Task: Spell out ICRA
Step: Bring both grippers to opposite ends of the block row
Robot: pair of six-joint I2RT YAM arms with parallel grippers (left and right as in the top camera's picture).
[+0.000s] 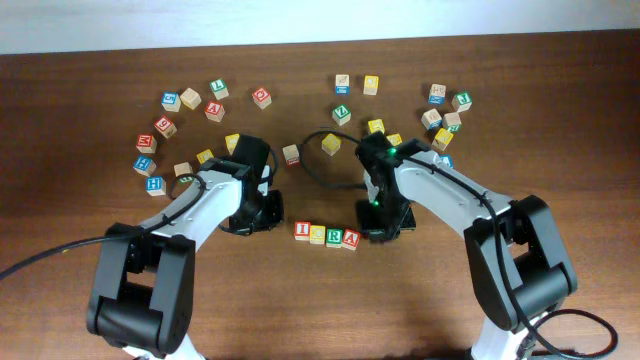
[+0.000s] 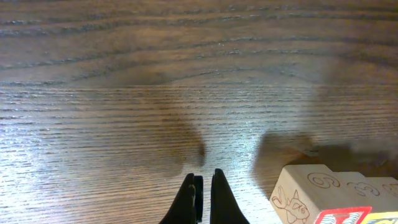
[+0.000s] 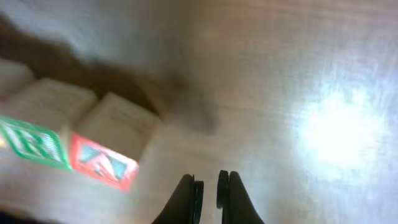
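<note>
Our left gripper (image 2: 203, 178) is closed on nothing, its fingertips together low over the table (image 2: 124, 93). The row (image 1: 326, 236) of blocks lies near it on the right, and the end block (image 2: 323, 190) turns a bare wood face with carved figures towards us. Our right gripper (image 3: 207, 182) is closed and empty too. The row sits just to its left, the red block (image 3: 102, 163) nearest and the green block (image 3: 31, 140) beyond. From above, the row lies between both grippers. We read I, R and A on it, but cannot make out a fourth letter. Loose blocks (image 1: 190, 98) lie scattered beyond both grippers.
</note>
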